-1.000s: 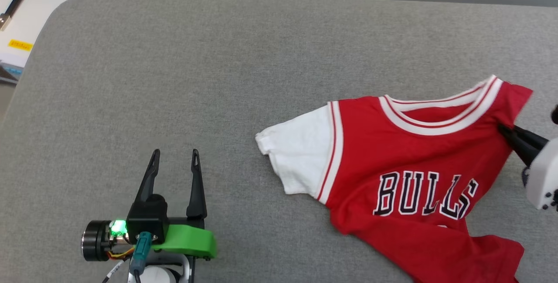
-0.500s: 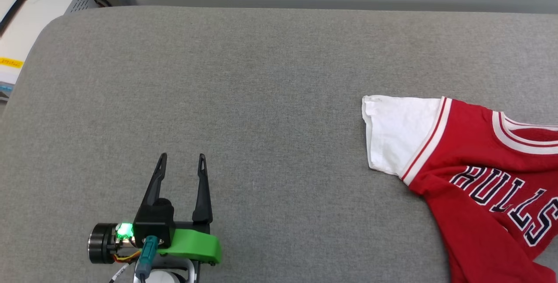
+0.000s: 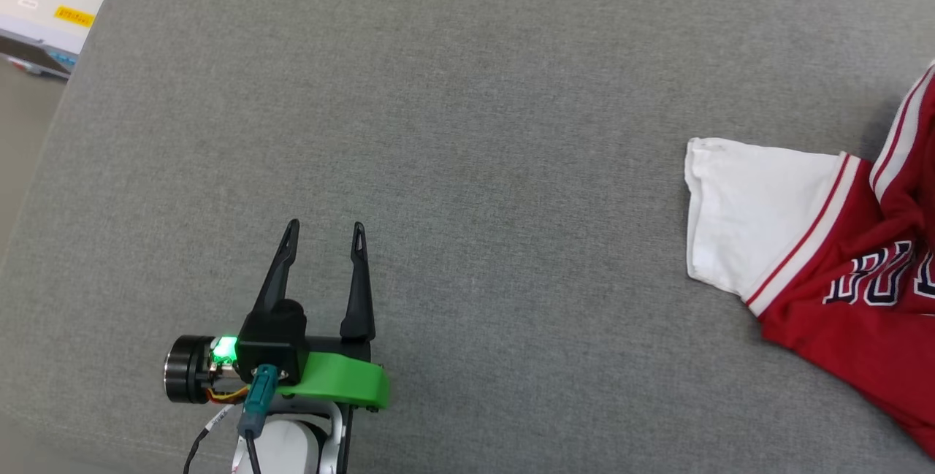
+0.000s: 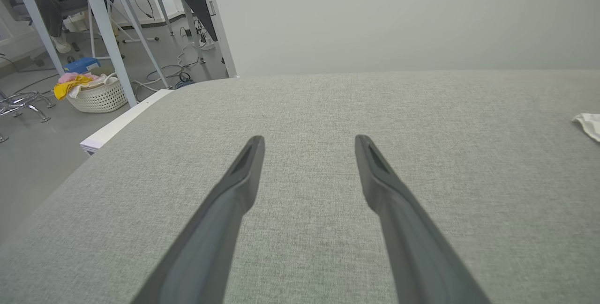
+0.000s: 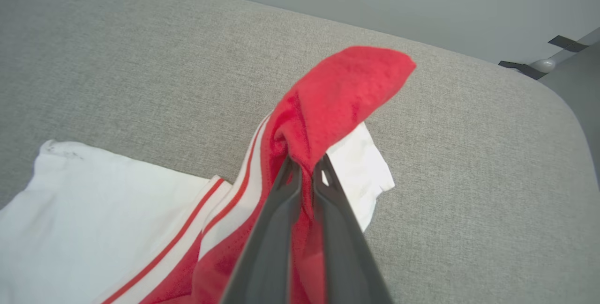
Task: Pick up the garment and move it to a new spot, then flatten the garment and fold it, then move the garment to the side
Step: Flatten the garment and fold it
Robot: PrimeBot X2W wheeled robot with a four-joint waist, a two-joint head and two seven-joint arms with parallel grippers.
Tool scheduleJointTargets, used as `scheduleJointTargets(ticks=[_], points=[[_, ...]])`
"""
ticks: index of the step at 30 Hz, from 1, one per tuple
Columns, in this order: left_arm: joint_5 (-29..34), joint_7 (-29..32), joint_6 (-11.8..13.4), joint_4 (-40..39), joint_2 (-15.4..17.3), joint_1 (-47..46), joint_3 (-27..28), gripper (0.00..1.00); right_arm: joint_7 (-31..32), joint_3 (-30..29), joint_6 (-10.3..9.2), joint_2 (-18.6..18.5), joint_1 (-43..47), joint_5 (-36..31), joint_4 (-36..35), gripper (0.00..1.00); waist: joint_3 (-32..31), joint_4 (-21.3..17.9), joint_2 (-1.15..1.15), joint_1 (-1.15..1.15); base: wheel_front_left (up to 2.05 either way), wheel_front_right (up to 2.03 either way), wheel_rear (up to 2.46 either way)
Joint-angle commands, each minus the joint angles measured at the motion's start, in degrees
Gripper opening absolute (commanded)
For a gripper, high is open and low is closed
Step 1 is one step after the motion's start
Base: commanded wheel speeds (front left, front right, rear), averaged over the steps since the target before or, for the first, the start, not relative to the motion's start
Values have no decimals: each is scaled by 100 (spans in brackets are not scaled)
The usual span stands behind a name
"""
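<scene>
The garment (image 3: 818,299) trails over the right end of the broad grey cushion (image 3: 467,131), one white sleeve lying flat. The right gripper (image 5: 307,167) pinches its red shoulder tight. The left gripper (image 3: 325,227) hangs wide and empty, near left. This looks like the relocating step. Next it needs setting down and smoothing. Its lettering and hem are cut off.
</scene>
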Motion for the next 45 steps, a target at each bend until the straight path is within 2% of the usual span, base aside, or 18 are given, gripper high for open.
scheduleJointTargets(ticks=[1, 6, 10, 11, 12, 13, 17, 20, 26, 30, 37, 43, 45], points=[[-53, -33, 33, 11, -27, -123, -26, 100, 40, 145, -3, 58, -189, -70, 248, 0, 263, 264, 0, 0, 0, 0, 0], [-97, -33, 72, 28, -32, -213, -76, 100, 168, 755, -3, 244, -516, -81, 1180, 0, 351, 376, 0, 0, 0, 0, 0], [-137, -33, 119, 55, -33, -215, -105, 100, -41, 1071, -3, 270, -593, 78, 1564, 0, 307, 376, 0, 0, 0, 0, 0], [-140, -33, 134, 64, -33, -199, -101, 100, -190, 1144, -3, 222, -602, 101, 1601, 14, 267, 358, 0, 0, 0, 0, 0], [-140, -33, 143, 70, -33, -185, -96, 100, -324, 1180, -3, 180, -600, 125, 1621, 39, 229, 340, 0, 0, 0, 0, 0], [-132, -33, 150, 74, -33, -165, -85, 100, -504, 1235, -3, 119, -589, 150, 1628, 100, 174, 304, 0, 0, 0, 0, 0], [-81, -33, 152, 79, -34, -64, -11, 100, -1277, 1265, -3, -85, -501, 105, 1524, 100, -61, 123, 0, 0, 0, 0, 0], [-37, -33, 132, 70, -34, 21, 53, 100, -1900, 1074, -3, -136, -360, 49, 1326, 100, -241, -39, 0, 0, 0, 0, 0], [51, -33, 79, 22, -19, 189, 142, 100, -2870, 351, -3, 90, 247, -207, 614, 100, -556, -343, 0, 0, 0, 0, 0], [92, -33, 71, 1, -5, 307, 176, 100, -3079, -337, -3, 449, 863, -455, -26, 100, -709, -483, 0, 0, 0, 0, 0], [133, -33, 29, -36, 37, 476, 189, 100, -2922, -1357, -3, 1039, 1792, -1016, -1258, 100, -842, -585, 0, 0, 0, 0, 0], [163, -33, 10, -45, 65, 529, 173, 100, -3104, -1833, -3, 1715, 2383, -1475, -2219, 100, -950, -566, 0, 0, 0, 0, 0], [172, -33, 10, -49, 76, 546, 166, 100, -3172, -1814, -3, 1952, 2598, -1591, -2431, 100, -991, -572, 0, 0, 0, 0, 0]])
